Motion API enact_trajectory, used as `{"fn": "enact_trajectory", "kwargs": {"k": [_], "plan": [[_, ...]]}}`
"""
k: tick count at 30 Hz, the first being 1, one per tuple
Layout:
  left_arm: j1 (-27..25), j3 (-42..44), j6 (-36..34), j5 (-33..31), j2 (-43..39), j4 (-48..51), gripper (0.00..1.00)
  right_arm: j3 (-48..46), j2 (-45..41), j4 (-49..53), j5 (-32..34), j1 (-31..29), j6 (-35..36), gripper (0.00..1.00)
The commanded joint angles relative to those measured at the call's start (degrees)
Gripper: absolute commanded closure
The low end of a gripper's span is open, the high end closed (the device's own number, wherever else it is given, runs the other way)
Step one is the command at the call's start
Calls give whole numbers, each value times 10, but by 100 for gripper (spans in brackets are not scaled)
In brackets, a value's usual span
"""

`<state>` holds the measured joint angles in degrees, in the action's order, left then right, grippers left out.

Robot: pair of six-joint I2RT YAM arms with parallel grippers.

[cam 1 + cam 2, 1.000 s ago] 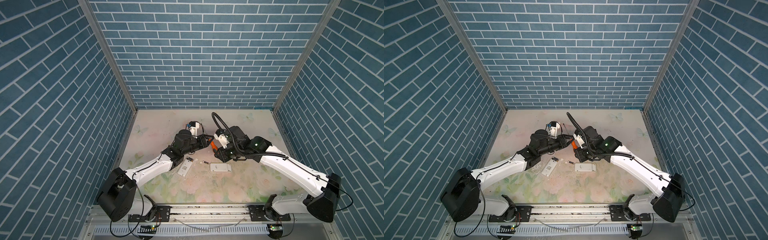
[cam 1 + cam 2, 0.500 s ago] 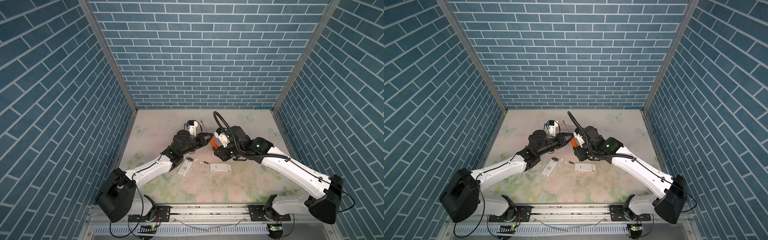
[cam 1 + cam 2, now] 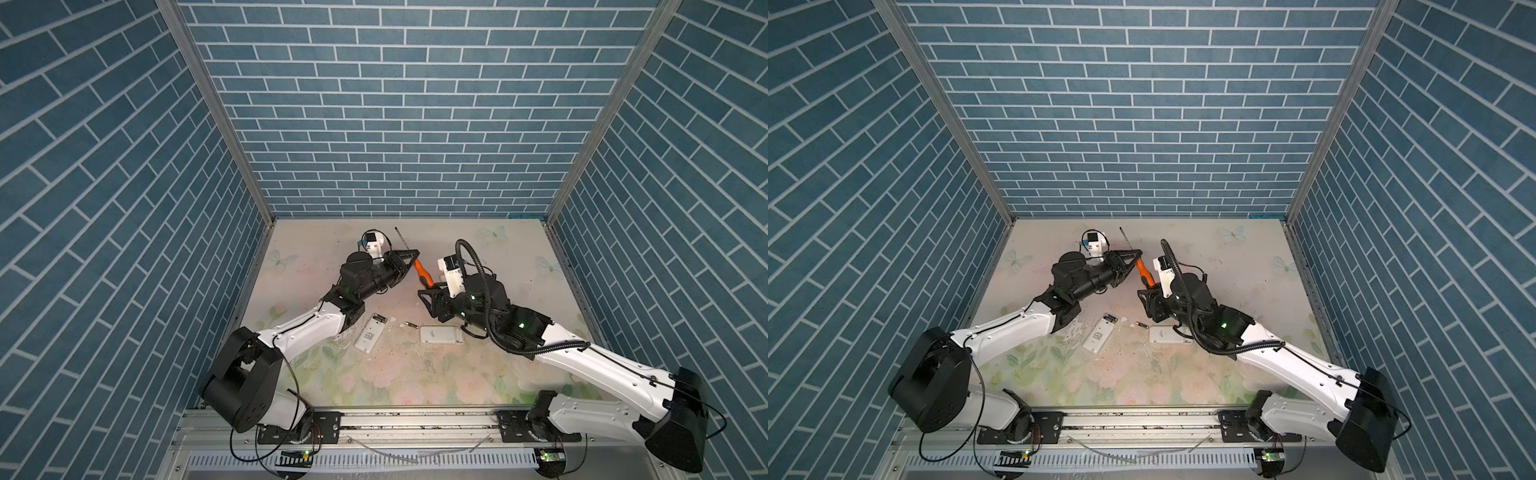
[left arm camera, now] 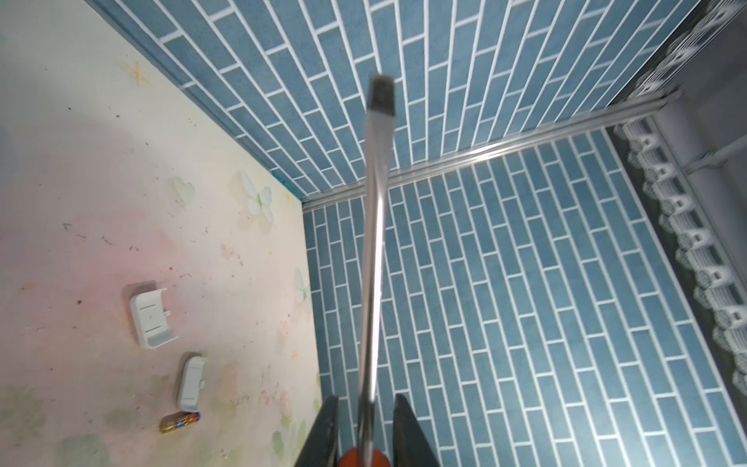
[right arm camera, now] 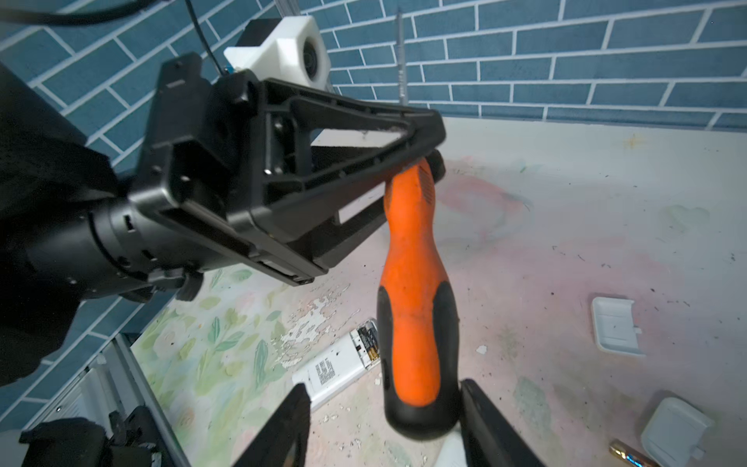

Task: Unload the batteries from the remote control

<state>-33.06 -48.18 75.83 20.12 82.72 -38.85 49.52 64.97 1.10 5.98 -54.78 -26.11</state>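
Jaws of the left gripper [image 3: 415, 254] are pinched tight on the screwdriver [image 3: 423, 274] where its orange handle meets the shaft. The shaft points up toward the back wall, at the centre of both top views. Jaws of the right gripper [image 3: 428, 291] stand apart on either side of the handle's black butt. In the right wrist view 1 finger [image 5: 489, 428] is right at the butt, touching or not I cannot tell, and the other finger [image 5: 283, 428] is clear of it.

Below the grippers in both top views, 2 white remotes lie on the table [image 3: 374, 374]. The remote [image 3: 368, 338] at lower centre-left lies diagonally with its bay open at the upper end. The right wrist view shows dark batteries [image 5: 370, 343] with gold ends in that bay. The 2nd remote [image 3: 441, 334] lies crosswise just right of it. A loose battery [image 3: 410, 325] lies between the 2, touching neither.

In the left wrist view 2 white covers [image 4: 151, 319] [image 4: 192, 380] lie on the table, with a battery [image 4: 180, 422] just beside the smaller cover. Whether it is the same loose one I cannot tell.
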Motion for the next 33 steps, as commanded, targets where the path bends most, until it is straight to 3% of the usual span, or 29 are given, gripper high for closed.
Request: {"fn": "enact_trajectory", "kwargs": {"k": [1, 10, 17, 23, 33], "plan": [[9, -25, 43, -2, 1, -64, 100, -36, -16, -116, 41, -9, -9, 38], [8, -26, 77, 1, 8, -91, 100, -69, -45, -189, 74, -9, 8, 36], [7, -26, 94, 5, 4, -102, 100, -15, 5, -202, 53, -8, 37, 36], [4, -21, 98, 11, -14, -98, 100, -14, 25, -269, 57, -9, 50, 36], [-5, -4, 130, 6, -15, -137, 100, 6, 42, -305, 58, -8, 70, 43]]}}
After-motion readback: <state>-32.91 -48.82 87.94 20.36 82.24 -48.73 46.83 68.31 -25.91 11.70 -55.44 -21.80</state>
